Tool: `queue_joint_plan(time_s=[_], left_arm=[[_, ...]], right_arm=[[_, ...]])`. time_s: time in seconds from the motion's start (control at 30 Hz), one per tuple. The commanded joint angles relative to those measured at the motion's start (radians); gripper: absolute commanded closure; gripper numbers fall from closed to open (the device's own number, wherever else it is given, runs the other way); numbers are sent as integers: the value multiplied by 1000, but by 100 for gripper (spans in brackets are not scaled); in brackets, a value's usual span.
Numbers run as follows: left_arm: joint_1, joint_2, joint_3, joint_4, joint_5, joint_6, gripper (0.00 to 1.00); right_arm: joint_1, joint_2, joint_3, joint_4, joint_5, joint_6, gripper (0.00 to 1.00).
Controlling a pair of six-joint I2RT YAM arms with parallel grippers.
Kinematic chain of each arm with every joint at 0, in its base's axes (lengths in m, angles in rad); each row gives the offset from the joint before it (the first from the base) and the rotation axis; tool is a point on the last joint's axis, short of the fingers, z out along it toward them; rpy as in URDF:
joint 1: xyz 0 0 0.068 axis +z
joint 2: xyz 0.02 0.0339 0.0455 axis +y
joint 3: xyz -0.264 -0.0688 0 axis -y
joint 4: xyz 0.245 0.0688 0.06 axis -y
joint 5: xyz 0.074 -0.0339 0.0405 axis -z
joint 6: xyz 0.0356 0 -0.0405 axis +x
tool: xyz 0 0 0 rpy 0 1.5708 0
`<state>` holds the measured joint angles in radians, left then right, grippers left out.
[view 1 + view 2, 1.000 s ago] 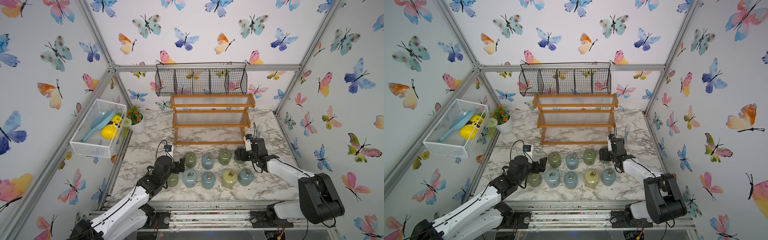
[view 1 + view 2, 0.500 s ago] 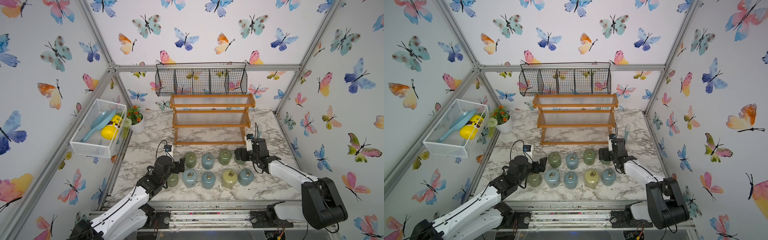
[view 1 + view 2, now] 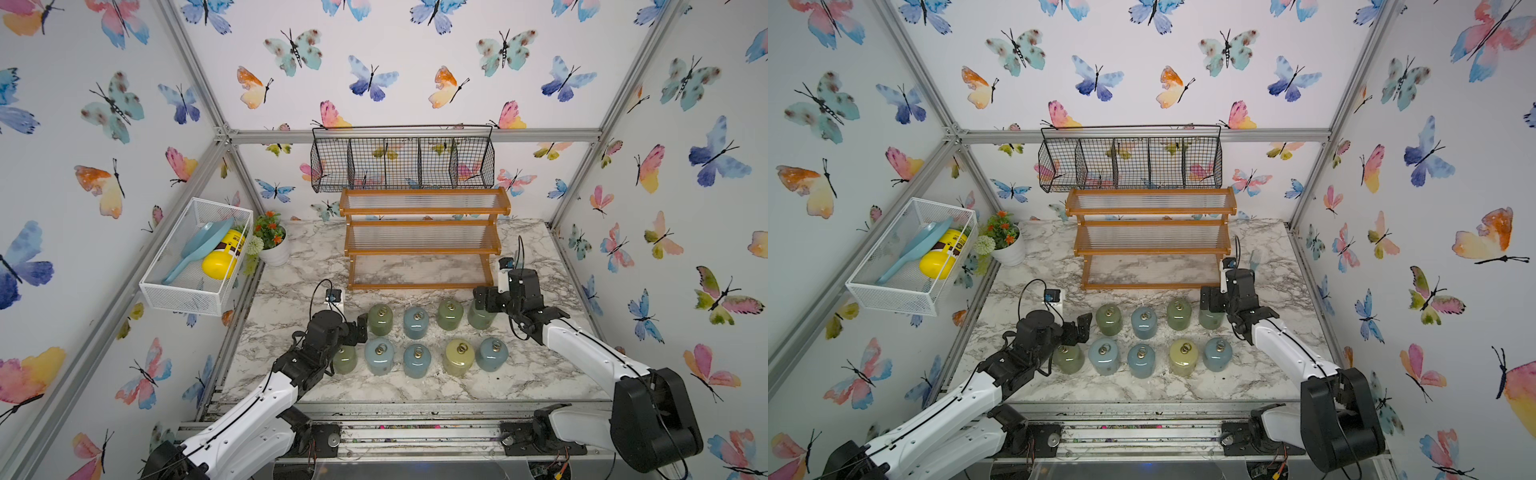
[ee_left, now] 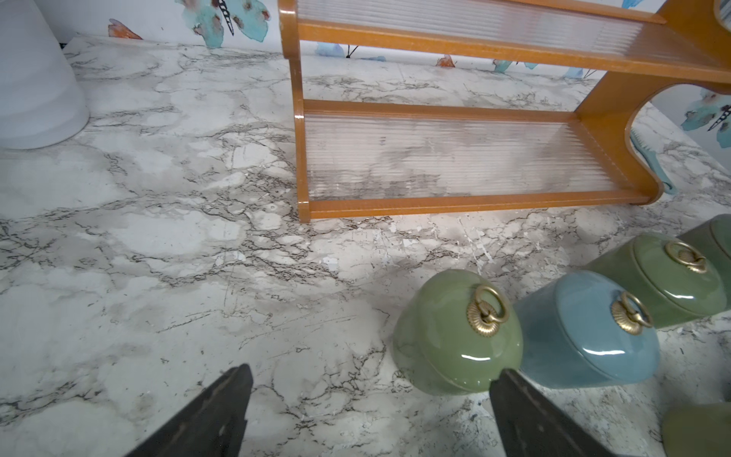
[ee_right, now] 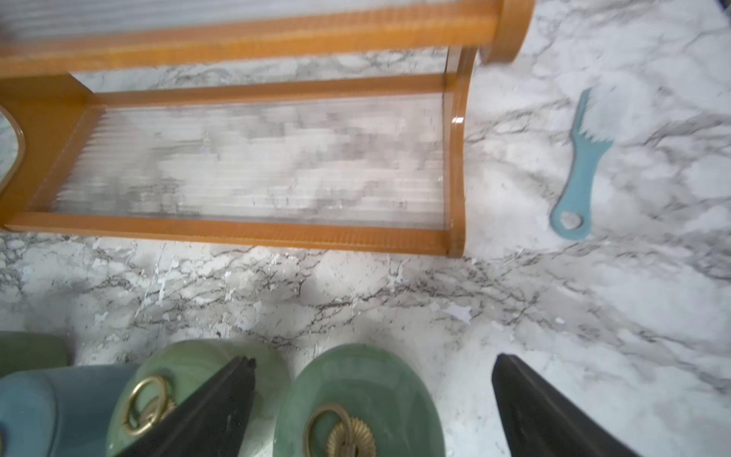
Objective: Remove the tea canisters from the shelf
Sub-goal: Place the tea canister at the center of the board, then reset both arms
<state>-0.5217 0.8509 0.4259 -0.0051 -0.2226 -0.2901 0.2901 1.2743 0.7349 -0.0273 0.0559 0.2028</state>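
Green glaze sits between the right fingers (image 5: 550,419). They are spread wide on either side of a green canister (image 5: 358,399), the one at the right end of the back row. Bare marble shows between its side and one finger. Whether the other finger touches it I cannot tell, since in the right wrist view that finger's tip overlaps the neighbouring green jar (image 5: 186,380). Nothing is clamped.

The left fingers (image 4: 215,415) are just as wide apart, with worktop and part of a green jar showing between them. In the left wrist view one tip lies in front of the left-end green jar (image 4: 455,336) of the back row, and contact cannot be judged. In both top views these fingers hover over the left end of the front row, holding nothing.

All nine tea canisters (image 3: 417,359) stand upright on the worktop in two rows, four behind and five in front, just ahead of the shelf (image 3: 422,252) and apart from it. The single pale yellow canister (image 3: 458,356) is second from the right in the front row. A pale blue toothed tool (image 5: 577,166) lies flat on the marble beside the shelf's right end.
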Motion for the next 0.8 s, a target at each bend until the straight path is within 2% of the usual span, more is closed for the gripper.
queue_joint_plan(time_s=[0.0,0.1,0.23,0.37,0.5,0.67,0.73,0.77], left_arm=[[126,-7,36,19,101,44,2],[250,-6,42,60,159,98,2],[393,50,42,134,167,131,2],[492,156,-12,312,181,161,1],[514,275,-87,545,124,202,2],[526,441,-115,737,91,204,2],[527,470,-75,713,96,214,2],[527,487,-93,797,100,222,2]], right_arm=[[-30,19,59,-1,70,-46,0],[-106,63,82,35,49,-67,0],[-246,113,29,194,-30,-73,0],[-310,180,-49,367,-48,-102,0],[-355,223,-156,552,-77,-81,0],[-368,254,-382,1022,-63,-40,0],[-367,237,-354,919,-62,-47,0],[-367,236,-361,939,-60,-48,0]])
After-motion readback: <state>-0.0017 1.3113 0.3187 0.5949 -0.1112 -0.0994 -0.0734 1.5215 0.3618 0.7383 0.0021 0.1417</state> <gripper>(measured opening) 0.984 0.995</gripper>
